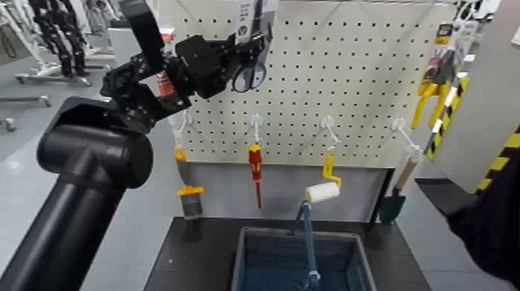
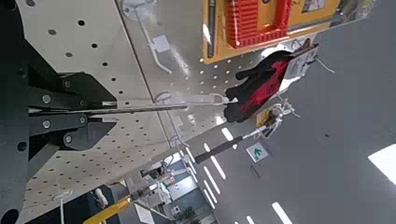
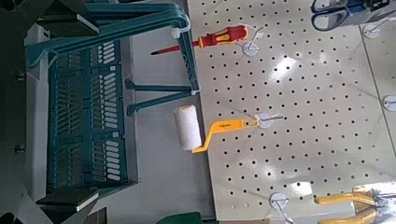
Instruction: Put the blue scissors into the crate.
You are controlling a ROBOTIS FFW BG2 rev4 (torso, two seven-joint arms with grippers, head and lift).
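The blue scissors [image 1: 249,75] hang high on the pegboard [image 1: 348,85] on their white card, blue loop handles downward. My left gripper [image 1: 251,46] reaches up to the card and is shut on it just above the handles. In the left wrist view the dark fingers [image 2: 79,129] pinch a thin edge that runs out toward a wire hook [image 2: 191,97]. The grey-blue crate [image 1: 352,259] stands on the dark table below the board, its ribbed wall [image 3: 89,112] also in the right wrist view, where the scissors [image 3: 333,13] show at the board's top. My right arm [image 1: 484,220] waits at the right edge.
Below the scissors hang a brush [image 1: 189,197], a red-and-yellow screwdriver [image 1: 254,166], a paint roller [image 1: 323,192] and a trowel [image 1: 395,203]. Yellow-handled pliers [image 1: 432,85] hang at the far right. The crate's own handle rises above its rim.
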